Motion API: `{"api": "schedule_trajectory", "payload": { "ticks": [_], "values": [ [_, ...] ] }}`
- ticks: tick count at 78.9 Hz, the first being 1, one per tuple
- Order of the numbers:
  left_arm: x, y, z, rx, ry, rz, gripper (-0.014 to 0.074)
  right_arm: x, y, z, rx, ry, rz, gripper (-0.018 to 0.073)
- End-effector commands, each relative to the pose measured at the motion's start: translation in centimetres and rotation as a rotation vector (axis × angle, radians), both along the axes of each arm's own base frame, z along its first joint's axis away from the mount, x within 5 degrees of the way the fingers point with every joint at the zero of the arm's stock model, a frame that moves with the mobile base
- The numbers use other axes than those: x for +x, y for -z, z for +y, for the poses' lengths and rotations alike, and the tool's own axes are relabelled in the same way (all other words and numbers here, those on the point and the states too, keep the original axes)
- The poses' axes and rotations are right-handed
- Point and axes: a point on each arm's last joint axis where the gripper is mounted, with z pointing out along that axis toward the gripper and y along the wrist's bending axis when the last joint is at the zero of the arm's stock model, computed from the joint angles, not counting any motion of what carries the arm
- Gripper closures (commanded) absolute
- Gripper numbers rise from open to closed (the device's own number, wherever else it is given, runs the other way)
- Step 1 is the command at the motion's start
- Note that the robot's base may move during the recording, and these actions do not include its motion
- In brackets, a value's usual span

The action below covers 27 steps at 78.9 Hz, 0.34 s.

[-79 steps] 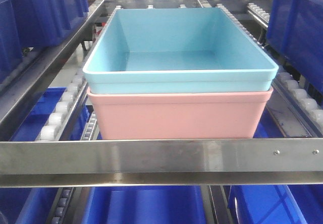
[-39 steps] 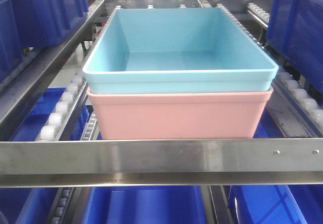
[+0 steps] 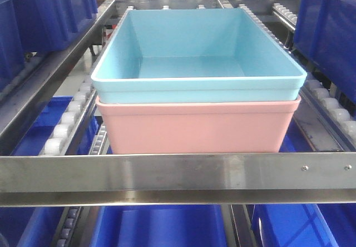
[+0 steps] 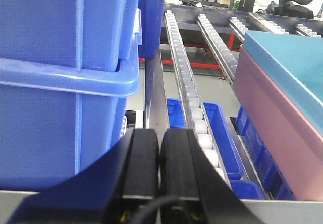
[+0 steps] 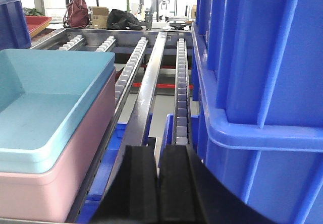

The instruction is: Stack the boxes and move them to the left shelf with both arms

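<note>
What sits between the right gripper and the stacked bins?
In the right wrist view, a white roller rail and the bare steel bar separate the shut right gripper from the pink bin under the blue one.

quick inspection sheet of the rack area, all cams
surface: steel shelf with white rollers along its side rails
job's things: sky-blue bin nested in pink bin, behind the front bar
clutter: nothing seen
grippers: left gripper and right gripper shut, empty, flanking the stack, clear of it
cables: black cable at left gripper
surroundings: dark blue crates either side and below
</note>
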Motion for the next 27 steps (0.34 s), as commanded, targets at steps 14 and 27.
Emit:
{"api": "schedule_trajectory", "payload": {
  "ticks": [14, 27],
  "values": [
    [-0.24, -1.05, 0.08, -0.016, -0.006, -0.109, 0.0598, -0.46, -1.66, -0.09, 0.002, 0.010, -0.131, 0.0510],
    [-0.24, -1.05, 0.08, -0.016, -0.006, -0.109, 0.0598, -0.46, -1.66, -0.09, 0.002, 0.010, -0.131, 0.0510]
  ]
}}
